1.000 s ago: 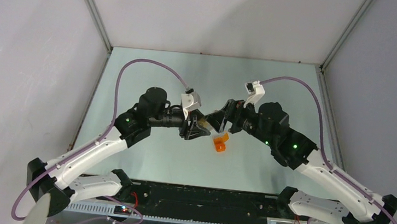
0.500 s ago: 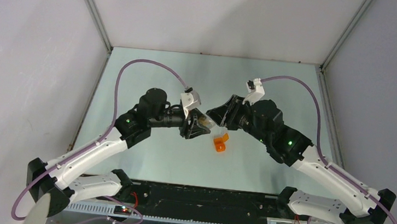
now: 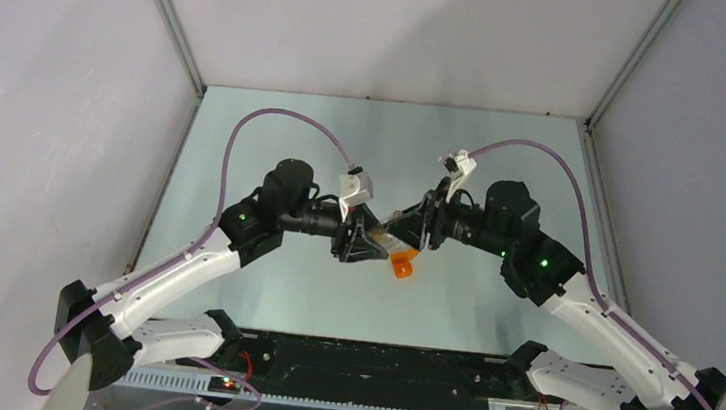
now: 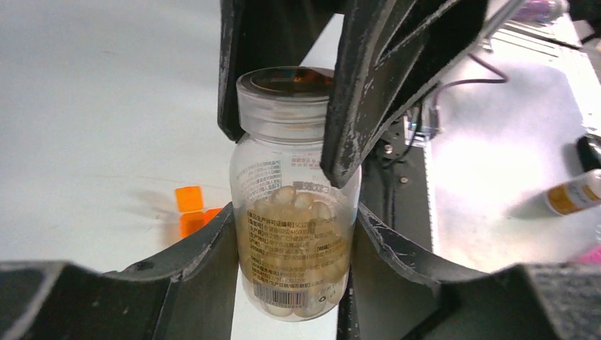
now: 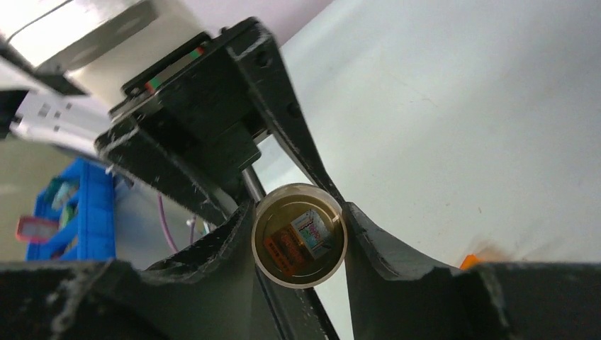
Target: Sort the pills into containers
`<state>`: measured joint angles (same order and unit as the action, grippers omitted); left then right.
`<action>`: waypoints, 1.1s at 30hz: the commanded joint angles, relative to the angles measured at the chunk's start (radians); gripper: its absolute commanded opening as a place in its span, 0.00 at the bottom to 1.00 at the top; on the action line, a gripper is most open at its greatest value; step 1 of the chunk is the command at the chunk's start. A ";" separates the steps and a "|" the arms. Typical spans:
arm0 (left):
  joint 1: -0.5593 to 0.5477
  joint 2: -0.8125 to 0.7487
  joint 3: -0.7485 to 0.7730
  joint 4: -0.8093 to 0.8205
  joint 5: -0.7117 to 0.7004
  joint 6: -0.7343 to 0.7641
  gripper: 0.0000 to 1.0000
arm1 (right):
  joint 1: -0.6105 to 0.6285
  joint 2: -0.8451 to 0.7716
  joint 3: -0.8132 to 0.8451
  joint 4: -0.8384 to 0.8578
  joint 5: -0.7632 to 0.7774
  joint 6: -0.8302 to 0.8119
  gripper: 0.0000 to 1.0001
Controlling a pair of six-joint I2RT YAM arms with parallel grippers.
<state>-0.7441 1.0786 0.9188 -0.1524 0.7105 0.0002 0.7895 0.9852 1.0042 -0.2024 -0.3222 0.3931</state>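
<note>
Both arms are bent at the elbow and brought inward from their bases, so that the left pincer (image 3: 363, 241) and the right pincer (image 3: 405, 225) meet over the middle of the worktop (image 3: 295, 138), wrists pointed at each other. One pill bottle (image 4: 294, 212) is held between them. Its see-through body is clamped between the two fingers of the left pincer, which are closed against its sides. Its pale cap end is gripped by the fingers of the right pincer, likewise closed on it. In the right wrist view the round end of the cap is seen face-on between the fingers. The bottle appears to be lifted clear of the worktop, though this cannot be settled from the top view.

One bottle and one orange box (image 3: 402, 263) are counted. The box lies on the worktop just beside and below the held bottle. In the left wrist view it shows as two orange parts touching, possibly body and open lid. The pills (image 4: 294, 205) inside the bottle are pale, rounded and heaped in its lower half, too many and too overlapped to be counted.

A label is printed on the bottle in several lines of small characters with a barcode beneath. None of it can be read.
</note>
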 commanded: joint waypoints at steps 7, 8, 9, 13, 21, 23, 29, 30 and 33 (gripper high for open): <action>-0.007 -0.024 0.027 0.015 0.088 -0.010 0.00 | -0.026 -0.073 -0.008 0.087 0.011 -0.009 0.99; -0.007 -0.028 0.027 0.016 0.051 -0.014 0.00 | -0.022 -0.082 -0.005 0.089 0.071 0.020 0.99; -0.006 -0.031 0.021 0.028 0.030 -0.019 0.00 | -0.013 -0.087 -0.003 0.096 0.099 0.076 0.99; -0.007 -0.054 -0.004 0.070 -0.065 -0.038 0.00 | 0.028 -0.080 0.008 0.045 0.277 0.248 0.93; -0.007 -0.057 -0.006 0.088 -0.164 -0.063 0.00 | 0.103 0.003 0.045 -0.048 0.422 0.372 0.59; -0.007 -0.055 -0.012 0.100 -0.161 -0.075 0.00 | 0.104 0.009 0.046 -0.036 0.415 0.377 0.49; -0.007 -0.047 -0.025 0.116 -0.144 -0.092 0.00 | 0.097 0.010 0.046 0.011 0.348 0.297 0.20; -0.006 -0.046 -0.026 0.116 -0.128 -0.095 0.00 | 0.089 0.009 0.044 0.033 0.315 0.237 0.18; -0.005 -0.037 -0.021 0.113 -0.076 -0.101 0.00 | 0.035 0.004 0.036 0.070 0.063 0.072 0.17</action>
<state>-0.7486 1.0424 0.8955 -0.1211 0.5652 -0.0795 0.8776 0.9966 1.0122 -0.2073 -0.0021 0.6716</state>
